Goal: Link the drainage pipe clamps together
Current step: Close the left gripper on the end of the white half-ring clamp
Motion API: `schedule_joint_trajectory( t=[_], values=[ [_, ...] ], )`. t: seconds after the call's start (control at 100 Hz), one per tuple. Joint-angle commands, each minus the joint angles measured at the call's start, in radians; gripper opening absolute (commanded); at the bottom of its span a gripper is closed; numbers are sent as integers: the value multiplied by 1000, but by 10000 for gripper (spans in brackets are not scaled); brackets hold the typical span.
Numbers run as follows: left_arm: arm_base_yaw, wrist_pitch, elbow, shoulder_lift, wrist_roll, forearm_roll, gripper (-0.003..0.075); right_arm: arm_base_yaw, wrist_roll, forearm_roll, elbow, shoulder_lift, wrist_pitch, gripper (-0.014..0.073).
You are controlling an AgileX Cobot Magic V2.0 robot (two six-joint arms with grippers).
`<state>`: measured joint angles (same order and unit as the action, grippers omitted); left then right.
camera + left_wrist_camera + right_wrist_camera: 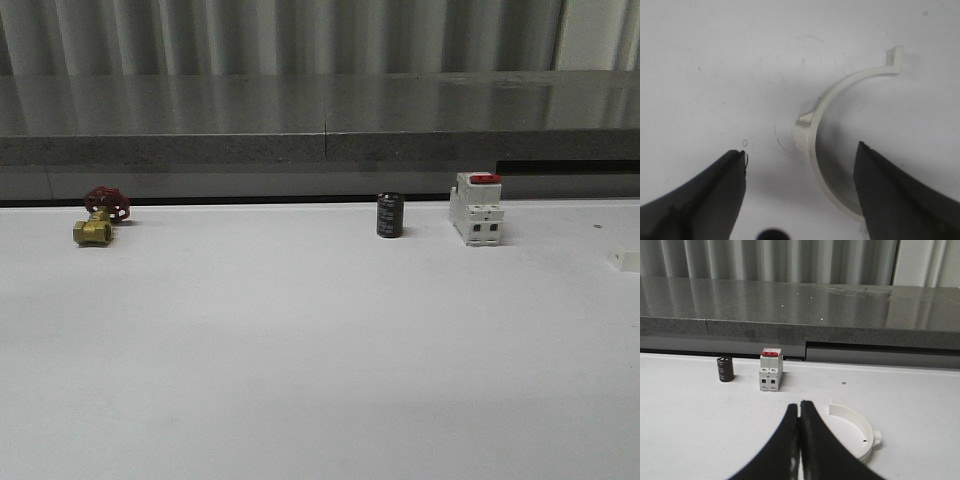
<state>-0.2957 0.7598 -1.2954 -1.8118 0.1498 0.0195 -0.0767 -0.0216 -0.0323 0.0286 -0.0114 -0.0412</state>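
In the left wrist view one white half-ring drainage pipe clamp (840, 87) lies flat on the white table. My left gripper (799, 149) is open above it. The arc's near part runs between the black fingers (720, 195), close to the right-hand one, which covers its end. The fingers hold nothing. In the right wrist view a second white drainage pipe clamp (852, 414) lies on the table, just to the right of my right gripper (799, 404). That gripper is shut with its tips pressed together and empty, apart from the clamp.
Along the table's far side stand a brass valve with a red handwheel (100, 215), a black cylinder (390, 215) and a white switch block with a red top (476, 208). A small white piece (625, 260) is cut off at the right edge. A grey ledge (320, 140) runs behind.
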Motion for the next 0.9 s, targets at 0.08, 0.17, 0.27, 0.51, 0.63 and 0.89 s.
schedule_joint_trajectory(
  t=[0.08, 0.17, 0.27, 0.51, 0.63, 0.89],
  values=[
    [-2, -55, -55, -22, 26, 29, 462, 5, 0, -11, -19, -13, 83, -67],
    [-2, -62, -70, -55, 26, 31, 462, 5, 0, -11, -19, -13, 83, -67],
    [-2, -72, -80, -86, 28, 29, 462, 5, 0, -11, -19, -13, 83, -67],
    [-2, -94, -85, -139, 32, 29, 462, 5, 0, -11, -19, -13, 83, -67],
    [-2, -94, -85, -163, 32, 29, 462, 5, 0, -11, -19, -13, 83, -67],
    [-2, -98, -85, -181, 51, 31, 460, 5, 0, -11, -19, -13, 83, -67]
  ],
)
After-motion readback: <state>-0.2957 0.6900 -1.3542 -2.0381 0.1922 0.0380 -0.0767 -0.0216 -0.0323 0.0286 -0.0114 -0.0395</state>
